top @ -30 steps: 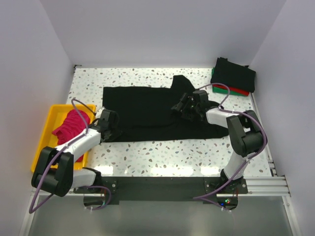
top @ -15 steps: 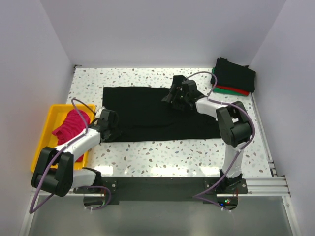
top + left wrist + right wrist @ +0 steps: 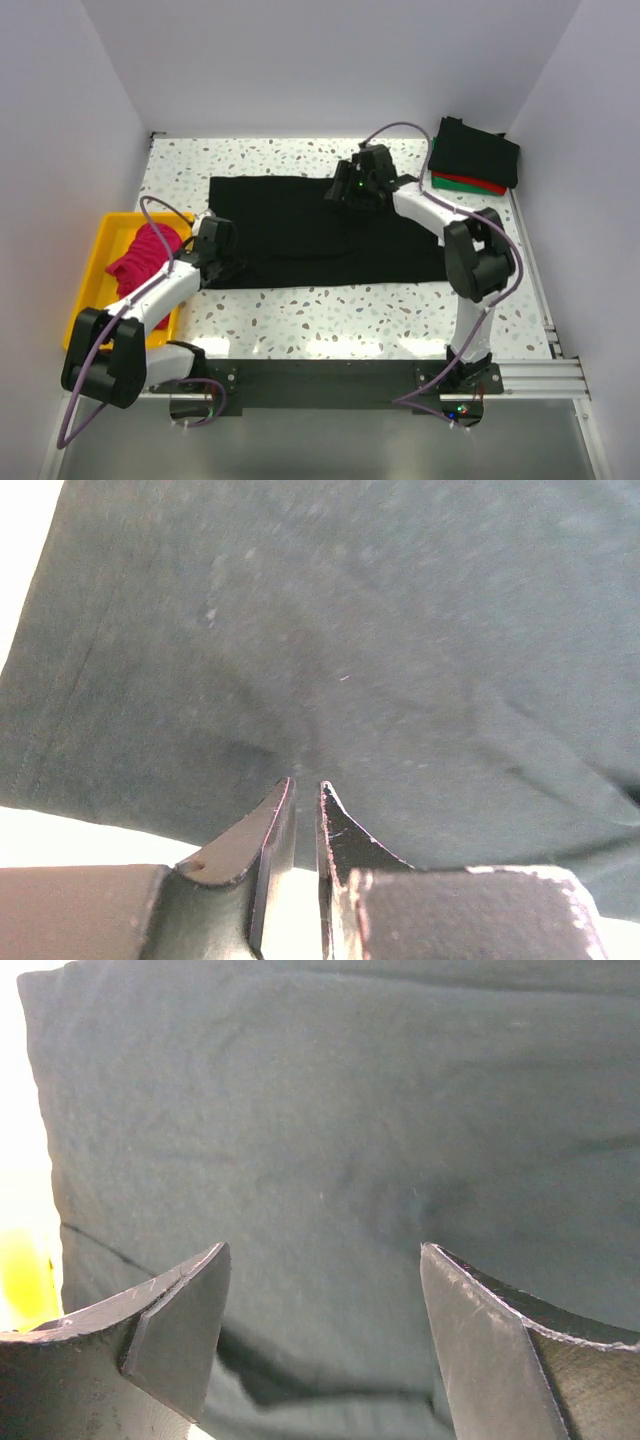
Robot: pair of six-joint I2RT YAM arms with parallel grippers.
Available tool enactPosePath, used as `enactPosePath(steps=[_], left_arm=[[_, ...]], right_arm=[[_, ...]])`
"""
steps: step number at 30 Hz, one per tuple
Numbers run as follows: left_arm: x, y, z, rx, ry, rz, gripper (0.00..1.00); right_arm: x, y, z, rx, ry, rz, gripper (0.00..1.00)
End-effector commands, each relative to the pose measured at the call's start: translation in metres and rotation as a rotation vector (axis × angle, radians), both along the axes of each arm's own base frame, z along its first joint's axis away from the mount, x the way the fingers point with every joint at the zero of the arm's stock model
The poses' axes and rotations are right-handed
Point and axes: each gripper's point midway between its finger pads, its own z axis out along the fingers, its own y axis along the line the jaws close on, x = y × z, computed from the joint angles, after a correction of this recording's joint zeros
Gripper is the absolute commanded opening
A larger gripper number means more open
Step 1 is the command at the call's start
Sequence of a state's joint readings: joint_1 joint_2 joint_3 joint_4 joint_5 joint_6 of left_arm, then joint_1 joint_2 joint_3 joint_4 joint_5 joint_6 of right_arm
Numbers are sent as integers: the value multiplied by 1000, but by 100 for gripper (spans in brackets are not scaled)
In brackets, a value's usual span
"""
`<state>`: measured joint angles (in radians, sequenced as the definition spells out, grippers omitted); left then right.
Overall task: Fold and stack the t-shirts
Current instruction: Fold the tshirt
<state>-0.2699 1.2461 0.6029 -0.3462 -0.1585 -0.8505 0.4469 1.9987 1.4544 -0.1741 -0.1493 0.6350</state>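
The black shirt [image 3: 300,235] lies spread flat in the middle of the table [image 3: 300,310]. The left pincer [image 3: 305,783] is at its left edge with the jaws almost together, holding no cloth. The right pincer [image 3: 320,1260] hangs over the far edge with its jaws wide apart and nothing between them. So thin a nip could probably slip free on a lift. If the right pincer closes off the hem, the fold would likely come out crooked or bunched. I count one spread black shirt, one pink shirt [image 3: 148,255] heaped in the single yellow tray [image 3: 100,235], and one stack [image 3: 475,150] in the far right corner. The stack shows three folded shirts: black over green and red.
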Motion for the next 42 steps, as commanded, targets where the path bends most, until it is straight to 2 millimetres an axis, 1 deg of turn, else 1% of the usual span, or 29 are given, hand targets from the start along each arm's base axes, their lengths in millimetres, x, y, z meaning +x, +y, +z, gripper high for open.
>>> enactPosePath(steps=[1, 2, 3, 4, 5, 6, 7, 9, 10, 12, 13, 16, 17, 18, 20, 21, 22, 23, 24, 26, 27, 29, 30, 33, 34, 36, 38, 39, 42], left_arm=[[27, -7, 42, -34, -141, -40, 18], [29, -12, 50, -55, -165, -60, 19], [34, -15, 56, -66, -195, -71, 19], [38, -17, 62, -73, -211, -76, 19], [41, -18, 65, -79, -221, -77, 19], [43, -18, 63, -74, -210, -73, 18], [48, -19, 67, -73, -216, -71, 18], [51, -19, 60, -66, -182, -62, 18], [56, -21, 63, -69, -188, -63, 17], [61, -20, 61, -67, -188, -51, 17], [63, -20, 59, -68, -189, -46, 17], [72, -24, 52, -75, -189, -54, 17], [75, -25, 44, -77, -181, -52, 17], [75, -25, 38, -79, -164, -47, 17], [73, -21, 20, -96, -112, -19, 16], [68, -18, 9, -101, -84, -6, 15], [64, -14, 2, -107, -68, 11, 15], [64, -8, -3, -121, -66, 40, 15], [57, -4, -12, -120, -45, 54, 15], [52, 5, -18, -109, -25, 87, 15], [48, 8, -23, -98, -7, 98, 15], [41, 15, -28, -75, 19, 126, 15], [36, 17, -32, -69, 30, 133, 15], [25, 23, -38, -50, 52, 165, 15], [23, 25, -37, -49, 48, 170, 15], [14, 27, -41, -43, 59, 180, 16], [6, 29, -43, -41, 64, 186, 16], [4, 29, -44, -41, 63, 186, 16], [-7, 30, -44, -46, 64, 187, 16]], right_arm=[[-12, -35, 68, -64, -114, -55, 80], [-19, -40, 83, -64, -138, -62, 80], [-24, -46, 84, -76, -138, -74, 80], [-34, -55, 72, -104, -108, -83, 80], [-40, -58, 70, -108, -104, -84, 80], [-46, -62, 75, -102, -114, -91, 79], [-55, -70, 59, -130, -86, -104, 79], [-63, -81, 53, -150, -75, -137, 79], [-70, -92, 38, -184, -51, -162, 79], [-74, -106, 29, -173, -28, -205, 79], [-80, -112, 16, -170, 0, -217, 78], [-80, -136, 1, -136, 26, -292, 77], [-78, -148, -3, -135, 32, -332, 77], [-78, -154, -6, -141, 35, -351, 77], [-81, -174, -19, -161, 68, -417, 77], [-83, -180, -25, -169, 81, -443, 76], [-90, -191, -37, -171, 116, -479, 76], [-94, -196, -44, -176, 138, -494, 76], [-105, -203, -56, -200, 178, -513, 76], [-116, -211, -71, -206, 232, -540, 75], [-129, -215, -81, -223, 277, -548, 75], [-140, -223, -90, -226, 320, -583, 73], [-151, -227, -97, -232, 350, -592, 73], [-172, -240, -100, -237, 410, -648, 71], [-185, -244, -106, -234, 444, -662, 71], [-203, -246, -107, -207, 462, -672, 70], [-212, -249, -105, -173, 468, -688, 70], [-222, -251, -103, -173, 468, -696, 70], [-237, -249, -95, -157, 470, -700, 70]])
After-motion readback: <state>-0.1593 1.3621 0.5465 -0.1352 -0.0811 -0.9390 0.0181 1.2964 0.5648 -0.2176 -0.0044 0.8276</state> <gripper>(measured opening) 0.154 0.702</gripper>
